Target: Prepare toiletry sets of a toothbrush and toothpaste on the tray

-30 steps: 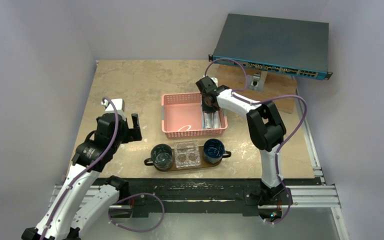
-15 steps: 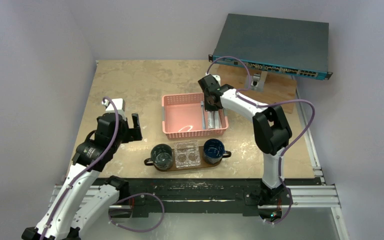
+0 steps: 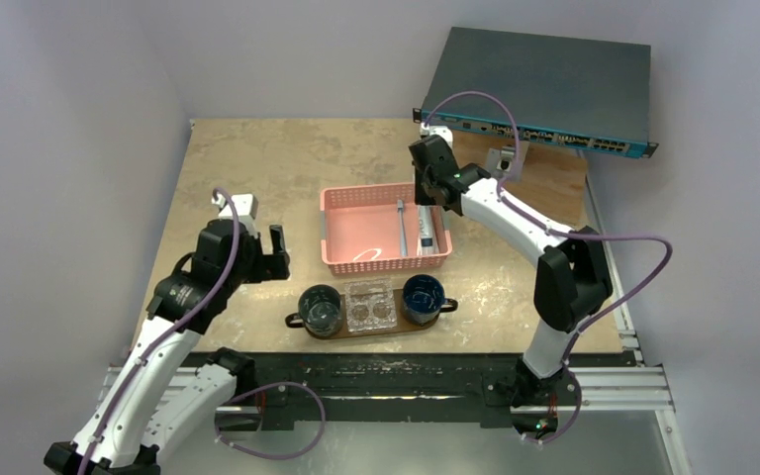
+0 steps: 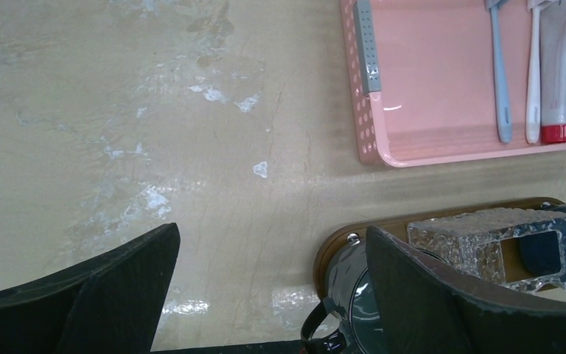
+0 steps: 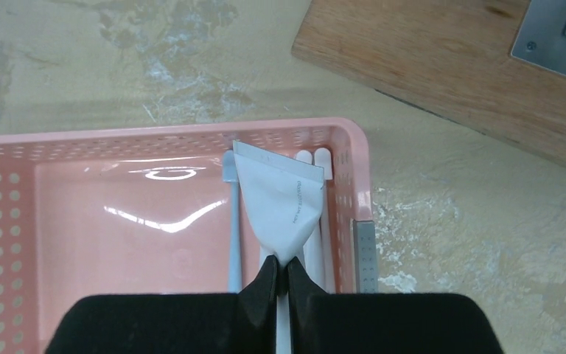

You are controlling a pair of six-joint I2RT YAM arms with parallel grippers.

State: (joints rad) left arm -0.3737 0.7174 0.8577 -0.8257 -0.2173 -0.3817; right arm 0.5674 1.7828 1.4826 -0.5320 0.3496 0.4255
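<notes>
1. Pickup of the toothpaste looks to be the step in hand. From overhead, the right hand (image 3: 428,198) hangs over the far right corner of the pink perforated plastic basket (image 3: 376,262). Below it lie the small grey-white toothpaste tube (image 3: 426,236) and the slim blue-grey plastic toothbrush (image 3: 400,220). The flat dark brown wooden tray (image 3: 356,334) sits nearer the arms on the bench (image 3: 247,168). It carries two dark mugs (image 3: 320,307) and a clear glass holder (image 3: 371,307), but no set yet. The left hand (image 3: 269,252) hovers well left of the basket.
2. Left wrist view: the left hand is spread wide and holds nothing, with only bare bench between its fingers (image 4: 118,295). The tray's end and one mug lie just beside its right finger.
3. Right wrist view: the right hand is pinched tight on the toothpaste tube, whose crimped end points at the basket's far wall. Whether the tube is clear of the basket floor I cannot tell. Next, I judge, it needs lifting over the rim and carrying to the tray without dragging the pale sticks (image 5: 325,214) beneath it.
</notes>
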